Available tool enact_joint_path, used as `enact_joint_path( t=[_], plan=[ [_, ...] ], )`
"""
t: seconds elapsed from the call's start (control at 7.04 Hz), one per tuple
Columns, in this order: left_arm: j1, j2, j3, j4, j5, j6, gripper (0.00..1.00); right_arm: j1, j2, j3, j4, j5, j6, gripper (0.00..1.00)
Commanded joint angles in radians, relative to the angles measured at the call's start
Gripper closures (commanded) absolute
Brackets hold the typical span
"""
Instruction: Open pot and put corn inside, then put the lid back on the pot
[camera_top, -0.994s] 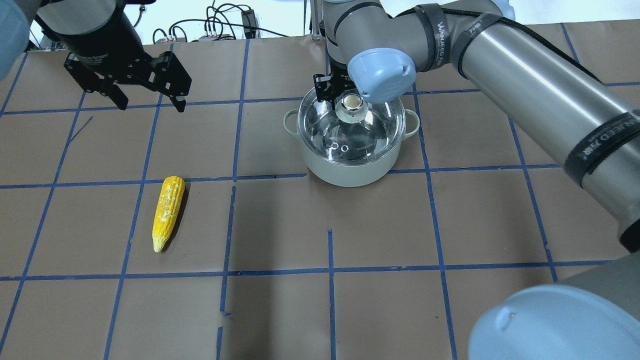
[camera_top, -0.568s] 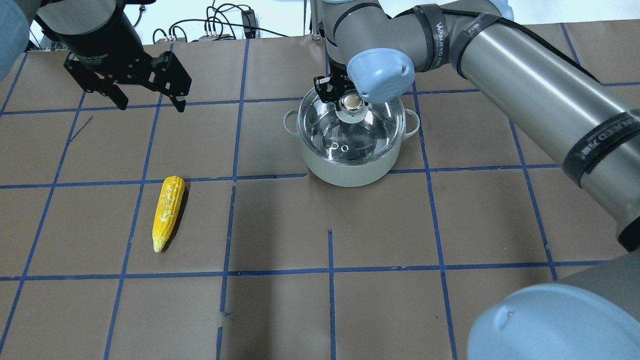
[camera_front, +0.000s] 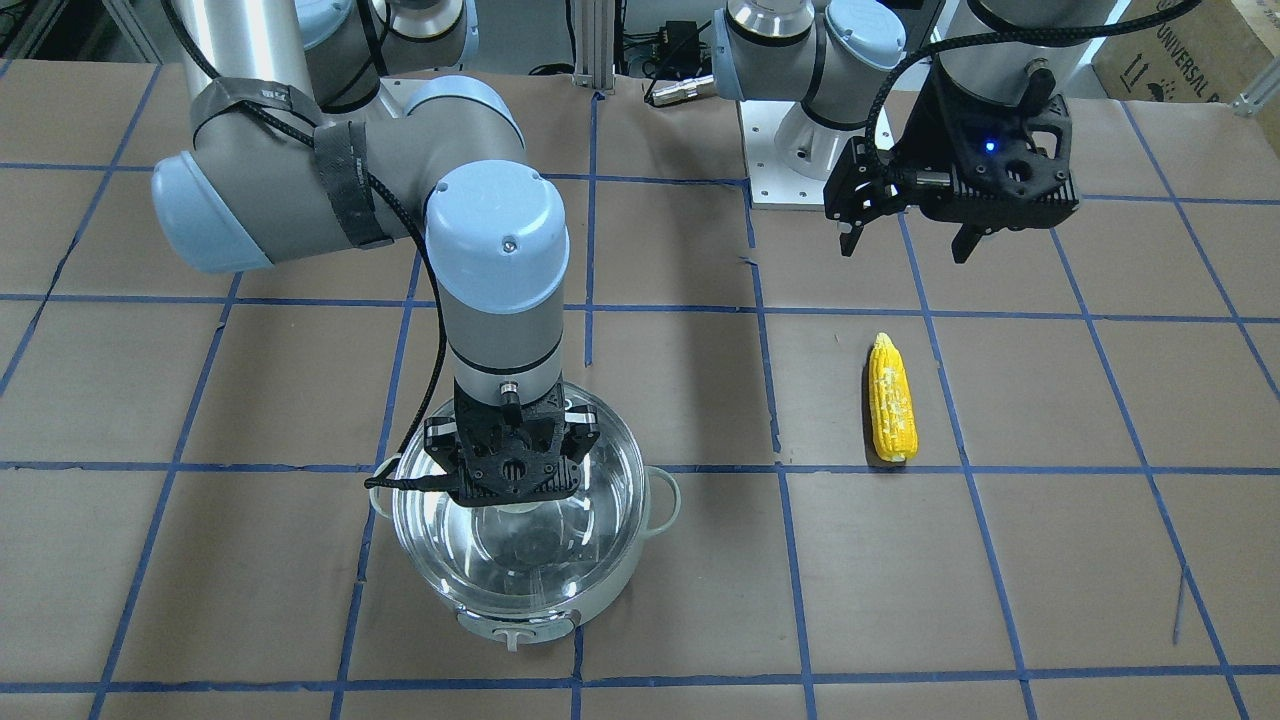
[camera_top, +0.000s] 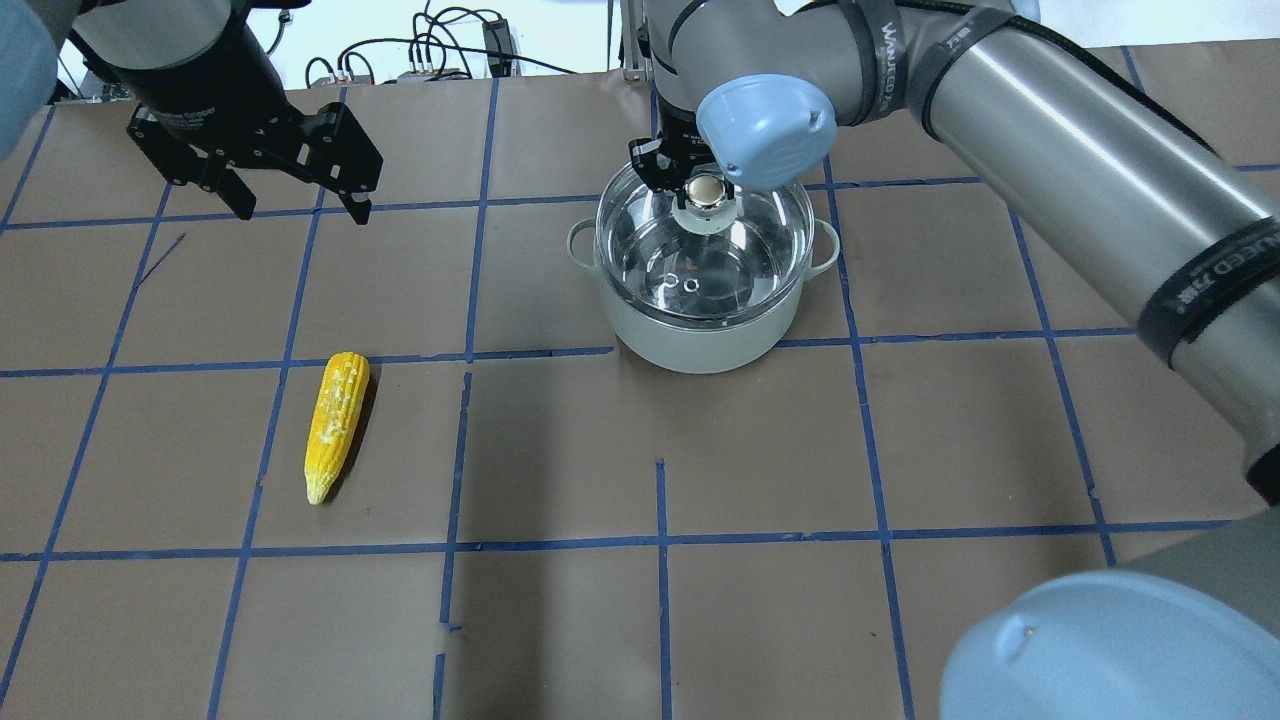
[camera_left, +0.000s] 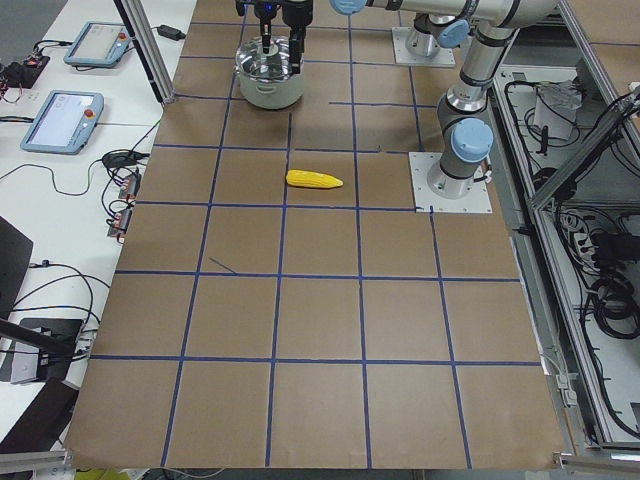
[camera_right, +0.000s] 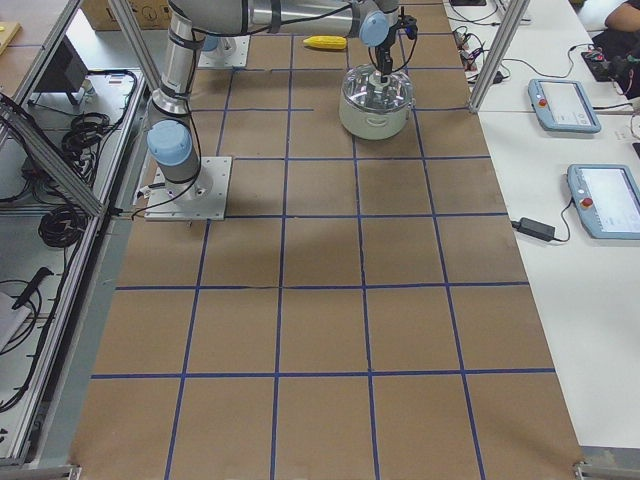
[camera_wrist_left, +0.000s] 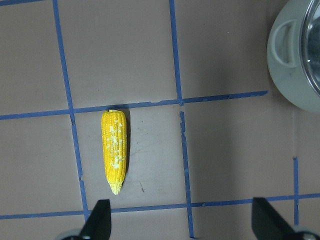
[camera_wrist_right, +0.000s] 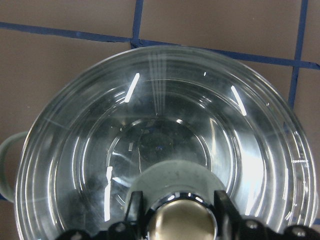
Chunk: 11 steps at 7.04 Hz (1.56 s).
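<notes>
My right jaws are pinched shut on the chrome knob (camera_wrist_right: 182, 220) of the glass lid (camera_top: 650, 250), one on each side of it in the wrist view. The lid sits over the pale mint pot (camera_top: 690, 345), which stands toward the operators' edge of the worktop (camera_top: 900, 450). It looks just raised off the rim, but I cannot tell for sure (the glass hides the seam). So I judge the opening step in hand, not finished. The corn cob (camera_top: 337, 420) lies flat toward the worktop's end on the robot's left, well apart from the pot. My left jaws hang above that same end, spread wide and empty. Left to do: set the lid aside, load the cob, recap the pot
</notes>
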Motion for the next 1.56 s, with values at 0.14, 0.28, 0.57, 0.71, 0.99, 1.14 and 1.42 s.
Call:
enact_joint_path(
  t=[0.14, 0.28, 0.57, 0.71, 0.99, 1.14, 1.42],
  plan=[
    [0.0, 0.001, 0.0, -0.002, 0.001, -0.001, 0.0, -0.066, -0.065, -0.267, 0.342, -0.032, -0.067, 0.86],
    [0.0, 0.001, 0.0, -0.002, 0.001, 0.001, 0.0, -0.119, -0.097, -0.322, 0.418, -0.03, -0.126, 0.86],
    [0.0, 0.004, 0.0, -0.005, 0.006, 0.001, 0.0, -0.253, -0.168, -0.338, 0.517, -0.012, -0.205, 0.86],
    [0.0, 0.008, -0.003, -0.008, 0.004, 0.001, 0.0, -0.294, -0.173, -0.34, 0.557, -0.004, -0.231, 0.86],
    [0.012, 0.024, -0.046, 0.003, 0.001, 0.005, 0.0, -0.351, -0.181, -0.328, 0.614, 0.081, -0.25, 0.86],
    [0.032, 0.013, -0.078, 0.026, 0.001, 0.008, 0.0, -0.373, -0.182, -0.321, 0.615, 0.097, -0.251, 0.87],
    [0.147, -0.027, -0.222, 0.137, 0.0, 0.164, 0.0, -0.413, -0.184, -0.294, 0.598, 0.094, -0.245, 0.87]
  ],
)
